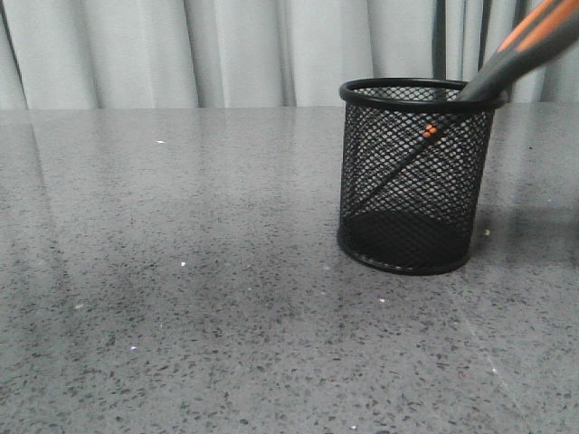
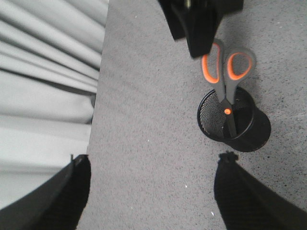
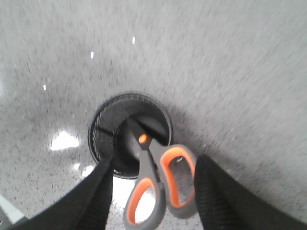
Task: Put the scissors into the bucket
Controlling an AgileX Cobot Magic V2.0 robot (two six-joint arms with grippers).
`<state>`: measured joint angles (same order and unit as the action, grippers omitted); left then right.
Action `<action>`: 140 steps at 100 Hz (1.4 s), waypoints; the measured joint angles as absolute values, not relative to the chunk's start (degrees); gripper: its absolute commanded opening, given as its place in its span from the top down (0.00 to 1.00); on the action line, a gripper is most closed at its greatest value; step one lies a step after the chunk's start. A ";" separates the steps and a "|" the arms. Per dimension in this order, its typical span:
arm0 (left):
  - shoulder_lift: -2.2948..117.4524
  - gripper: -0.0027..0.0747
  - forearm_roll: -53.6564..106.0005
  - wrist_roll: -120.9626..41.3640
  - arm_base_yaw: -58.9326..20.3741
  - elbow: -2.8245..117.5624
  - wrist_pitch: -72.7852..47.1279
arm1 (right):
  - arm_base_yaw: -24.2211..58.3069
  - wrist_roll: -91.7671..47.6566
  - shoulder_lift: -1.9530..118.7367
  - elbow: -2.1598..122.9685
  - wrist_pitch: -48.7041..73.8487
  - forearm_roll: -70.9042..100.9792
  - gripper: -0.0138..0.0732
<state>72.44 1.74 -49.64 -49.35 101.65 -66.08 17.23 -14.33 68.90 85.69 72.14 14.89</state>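
Two grippers: I see both only through the wrist cameras; neither shows in my front view.
Right gripper (image 3: 154, 191): its two black fingers (image 3: 93, 201) stand spread, one on each side of the scissor handles. I cannot tell whether either pad touches the handles, so I cannot say it grips them; the jaws look parted wider than the handles.
Left gripper (image 2: 151, 191): its fingers (image 2: 64, 196) are wide apart with only bare table between them. It holds nothing and hangs well above the table, apart from the cup.
Scissors (image 2: 225, 91): one pair. The blades are down inside the bucket, closed, and the handles stick out above the rim. From the front they lean, tip low on the cup's left inside, handles up toward the right past the rim. Two orange-lined loops and one orange pivot dot, which sits just below the rim.
Bucket (image 1: 414, 176): one black mesh cup, upright on the table, right of centre in my front view.
Dark arm part (image 2: 199, 24): in the left wrist view, a black blocky shape hangs just over the scissor handles.
Table (image 1: 181, 271): one grey speckled surface.
Curtain (image 1: 226, 50): pale folds behind the far edge.
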 measured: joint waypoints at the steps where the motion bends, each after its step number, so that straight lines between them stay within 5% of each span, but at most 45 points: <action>1: 72.44 0.33 1.52 -49.33 -49.35 101.65 -66.08 | 17.23 -14.33 68.52 86.05 72.14 14.70 0.50; 20: 72.44 0.46 -6.52 -38.81 -49.35 101.65 -68.08 | 17.23 -14.33 62.63 87.68 70.80 14.59 0.78; 27: 72.44 0.62 -9.23 -34.57 -49.35 101.65 -69.80 | 17.23 -14.33 60.52 87.54 68.88 14.59 0.92; 39: 71.87 0.99 -11.68 -28.75 -49.35 101.65 -72.37 | 17.23 -14.33 56.42 85.20 63.76 14.59 0.90; 73: 58.86 0.99 -15.03 -13.46 -49.35 93.51 -65.43 | 17.23 -14.33 38.74 63.85 42.46 14.59 0.90; 140: 20.25 0.99 -19.56 4.00 -49.35 24.41 -12.26 | 17.23 -14.33 9.47 25.55 20.29 14.59 0.90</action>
